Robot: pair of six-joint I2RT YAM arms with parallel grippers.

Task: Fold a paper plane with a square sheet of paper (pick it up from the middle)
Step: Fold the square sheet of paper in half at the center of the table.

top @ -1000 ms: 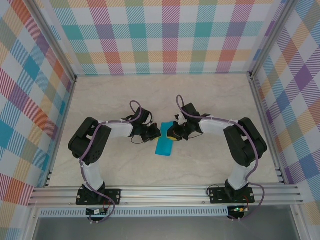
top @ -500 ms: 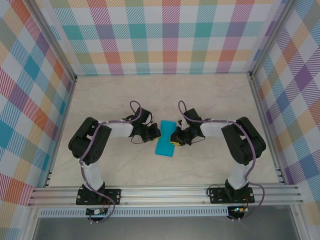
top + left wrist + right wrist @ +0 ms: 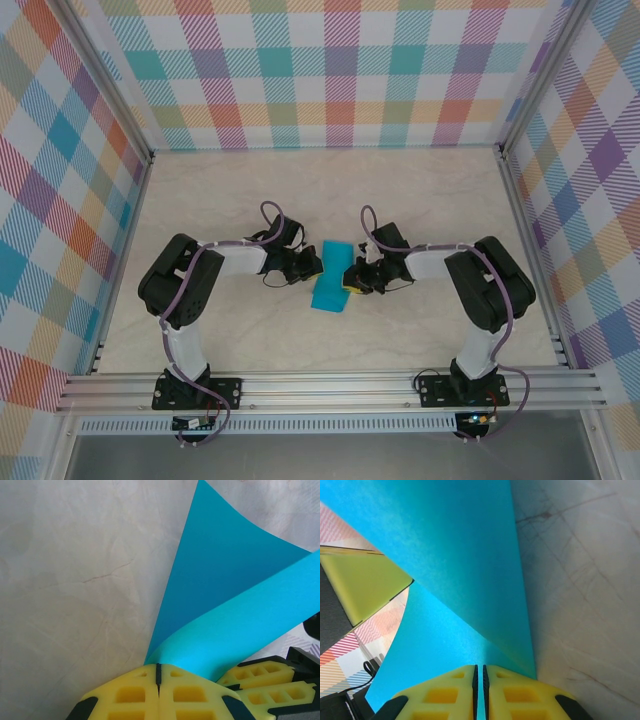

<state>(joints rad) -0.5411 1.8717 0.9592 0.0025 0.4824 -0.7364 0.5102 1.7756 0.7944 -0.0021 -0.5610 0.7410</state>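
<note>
Left pincer [image 3: 158, 666] pinches one side of the teal-blue sheet of paper [image 3: 330, 284], its yellow fingers [image 3: 130, 692] pressed together on it; right pincer [image 3: 479, 668] is slightly open at the opposite side. Between the two at the middle of the bench [image 3: 430, 200], the sheet bows over itself, likely so one half can be laid on the other for the centre crease.

pale marbled table [image 3: 200, 200], teal paper [image 3: 328, 292] lying on it
</note>
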